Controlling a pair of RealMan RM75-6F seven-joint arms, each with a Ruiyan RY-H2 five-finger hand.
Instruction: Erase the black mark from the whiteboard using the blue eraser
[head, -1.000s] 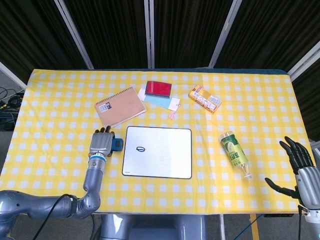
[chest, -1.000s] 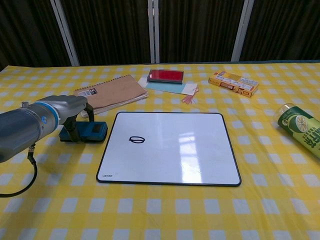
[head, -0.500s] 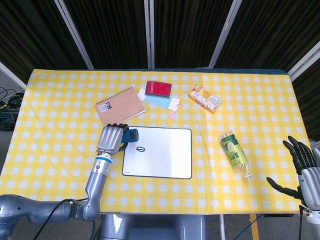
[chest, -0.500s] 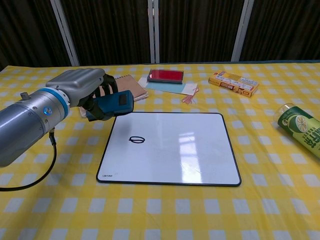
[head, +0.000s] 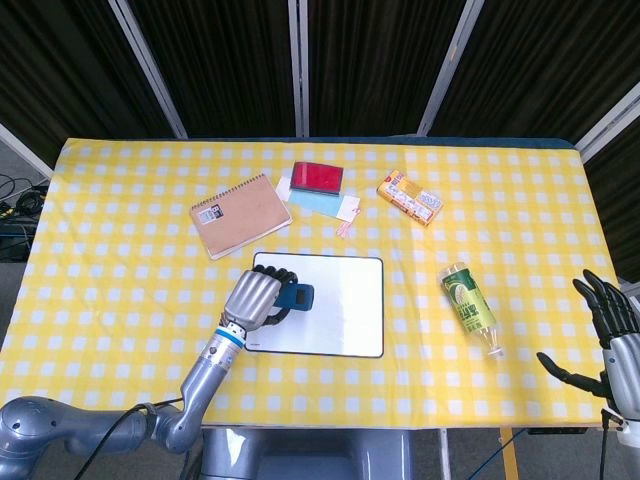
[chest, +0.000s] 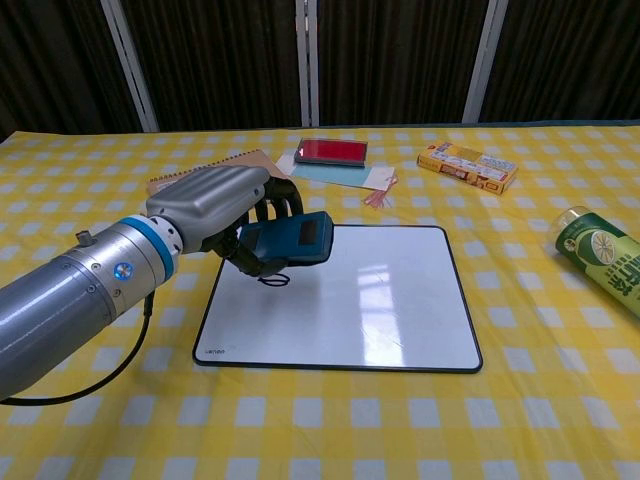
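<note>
**Blue eraser held over the whiteboard's left half**

Blue eraser (chest: 288, 240) sits in the left hand (chest: 222, 212), the fingers (chest: 277, 203) curled over its top and the thumb side tucked beneath, so it is clasped rather than pinched at a tip. The hand hangs above the whiteboard (chest: 400, 300), toward the board's 9 o'clock side. The silver forearm with its blue band runs back from the wrist toward 7 o'clock in the chest view, knuckles turned upward. In the head view the same hand (head: 258, 297) lies over the board's left portion, eraser (head: 296, 297) pointing toward 3 o'clock. A sliver of the black mark (chest: 274, 281) shows just under the eraser's lower edge; whether eraser and board touch cannot be told.

Right hand (head: 610, 330) hovers off the table's edge at 4 o'clock in the head view, fingers spread apart and holding nothing.

Around the board on the yellow checked tablecloth (head: 120, 260): a brown spiral notebook (head: 240, 213) at 11 o'clock, a red pad (head: 318, 177) at 12 o'clock, a snack box (head: 410, 197) at 1 o'clock, and a green bottle (head: 468, 304) lying on its side at 3 o'clock
</note>
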